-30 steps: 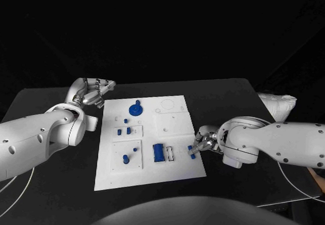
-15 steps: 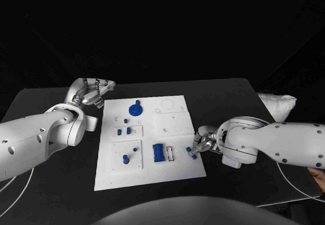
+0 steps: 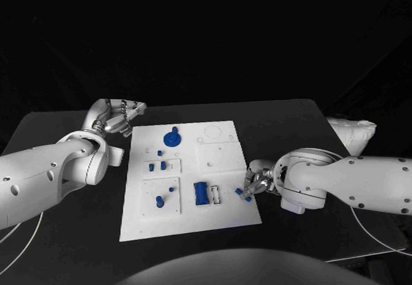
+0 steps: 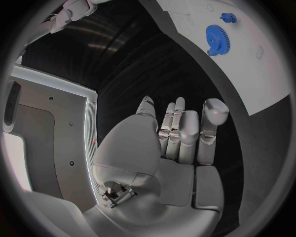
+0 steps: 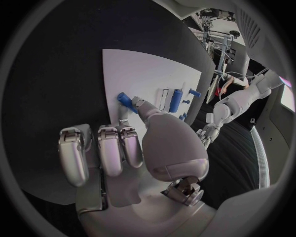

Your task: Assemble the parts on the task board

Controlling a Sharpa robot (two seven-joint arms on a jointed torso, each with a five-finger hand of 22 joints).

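At the task board's (image 3: 223, 215) right edge the right hand (image 3: 255, 182) pinched a small blue part (image 3: 247, 195) — the blue gear (image 3: 173, 139) stood well apart, by the empty, loosely spread left hand (image 3: 114, 118).

The head camera looks steeply down from above the black table (image 3: 279, 117), far enough back to take in the whole task board (image 3: 188, 179) at mid-frame and both arms entering from the sides. Each wrist camera sits close behind its own hand, looking along the fingers: the left hand (image 4: 179, 133) fills its circle's middle, the right hand (image 5: 117, 148) likewise. All three views share the board, though the left wrist catches, as far as I can tell, just one corner.
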